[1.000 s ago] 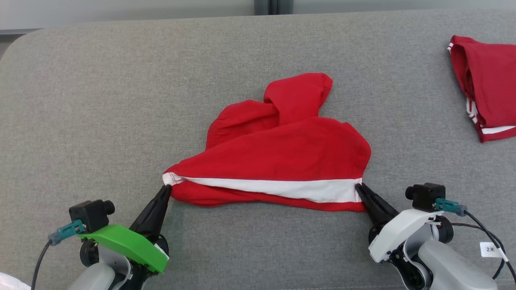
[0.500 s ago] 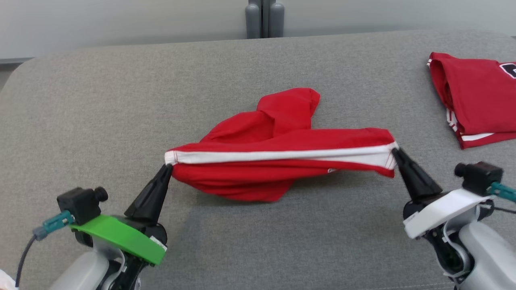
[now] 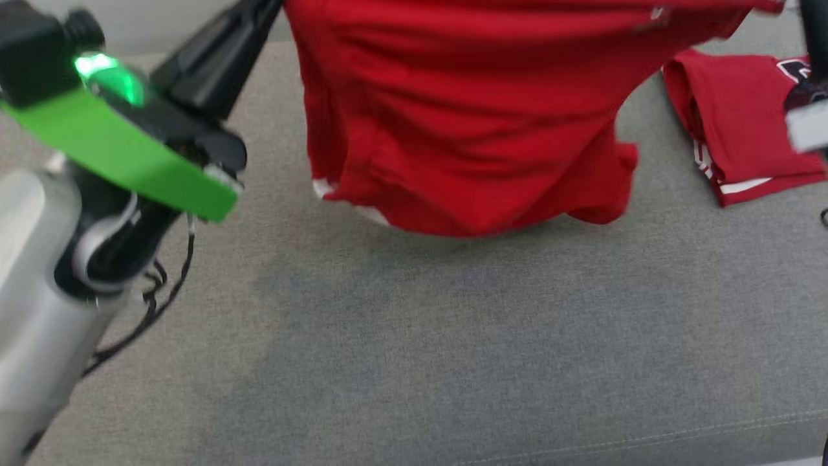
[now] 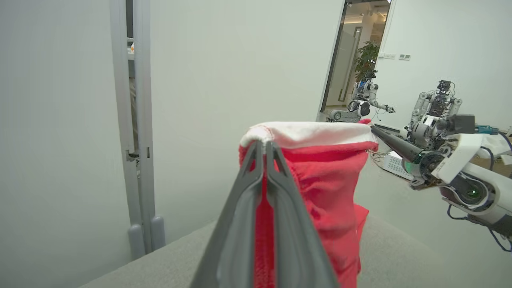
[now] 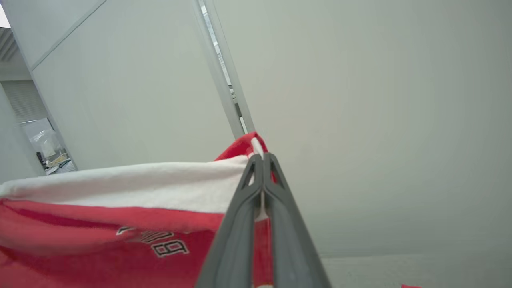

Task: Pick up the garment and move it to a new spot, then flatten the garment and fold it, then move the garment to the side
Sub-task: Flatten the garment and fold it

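Two garments are in view. One, the garment, hangs in the air between two grippers. Its lower folds reach down close to the pad, though I cannot tell if they touch it. The other, a folded garment, lies flat on the pad at the robot's right.

The left gripper is pressed closed on one end of the garment's white band, with cloth pinched between its tips. The right gripper is clamped tight on the other end, and the band runs nearly straight between them.

The garment is soft red cloth, creased and sagging in loose vertical folds. Its one band is white, thicker and slightly fuzzy, with a stitched edge. One line of black-and-white lettering shows on the red below the band, too blurred to read. The folded garment is the same red, with thin white stripes along its edge.

Each gripper has two long, matt, dark fingers that taper to a narrow point, with a slim slot near the tip. The left wrist carries a flat green cover, and thin black cables loop beneath it.

The pad is grey woven fabric with a fine weave and one stitched seam along its near edge. Behind it are smooth pale walls and a grey post. Two other robots stand near a doorway.
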`<state>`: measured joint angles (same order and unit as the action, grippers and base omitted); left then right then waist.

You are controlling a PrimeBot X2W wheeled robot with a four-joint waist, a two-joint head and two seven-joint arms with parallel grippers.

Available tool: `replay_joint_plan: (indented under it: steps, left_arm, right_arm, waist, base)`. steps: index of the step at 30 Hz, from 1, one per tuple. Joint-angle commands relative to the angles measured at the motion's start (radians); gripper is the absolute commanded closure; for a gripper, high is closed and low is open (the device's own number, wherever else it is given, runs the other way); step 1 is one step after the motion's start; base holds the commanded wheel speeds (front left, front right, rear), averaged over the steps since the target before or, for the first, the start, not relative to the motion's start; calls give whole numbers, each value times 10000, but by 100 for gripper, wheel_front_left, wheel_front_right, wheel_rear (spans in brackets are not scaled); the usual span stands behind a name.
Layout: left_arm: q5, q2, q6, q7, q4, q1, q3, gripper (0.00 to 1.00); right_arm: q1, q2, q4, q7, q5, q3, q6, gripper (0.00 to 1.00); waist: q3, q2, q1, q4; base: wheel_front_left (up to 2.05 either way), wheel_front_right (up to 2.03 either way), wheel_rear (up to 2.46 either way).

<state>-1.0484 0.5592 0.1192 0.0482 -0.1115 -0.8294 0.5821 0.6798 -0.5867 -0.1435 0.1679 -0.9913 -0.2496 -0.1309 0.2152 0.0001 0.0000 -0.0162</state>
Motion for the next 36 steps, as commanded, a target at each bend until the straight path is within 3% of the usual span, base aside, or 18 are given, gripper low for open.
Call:
replay_joint_plan:
  steps: [1,8,14,18,27,31,36]
  left_arm:
    - [238,-196,55,20,338,-786,4,100]
    - [1736,-1471,120,-1343,2697,-4771,324,100]
    - [2545,-1725,123,-2974,3521,-5689,1257,100]
    - [2700,-1444,125,-3137,3516,-4625,2073,100]
    - [2916,-1426,125,-3139,2478,152,2031,100]
    - [3783,-1008,124,-3141,2126,1902,2474,100]
    - [4819,-827,125,-3135,1962,3471,2359,100]
  right_arm:
    - [682,-18,-291,-51,251,113,6,100]
    - [4147,275,-1826,366,1345,679,6,100]
    - [4718,468,-2131,780,1817,661,6,100]
    - [3670,462,-2125,864,1637,371,6,100]
    - [-3,490,-2320,841,849,519,6,100]
    - [-1652,428,-1994,542,442,389,6,100]
    - [-3346,360,-1669,330,176,165,6,100]
  waist:
    - [1130,-1,0,-191]
    - [2832,-1,0,-474]
    - [3442,-1,0,-590]
    - [3519,-1,0,-575]
    - [2996,-1,0,-487]
    - [2529,-1,0,-575]
    - [1946,-1,0,-658]
  base:
    - [0,0,0]
    - [0,0,0]
    - [0,0,0]
    - [0,0,0]
    - [0,0,0]
    - [0,0,0]
    - [0,0,0]
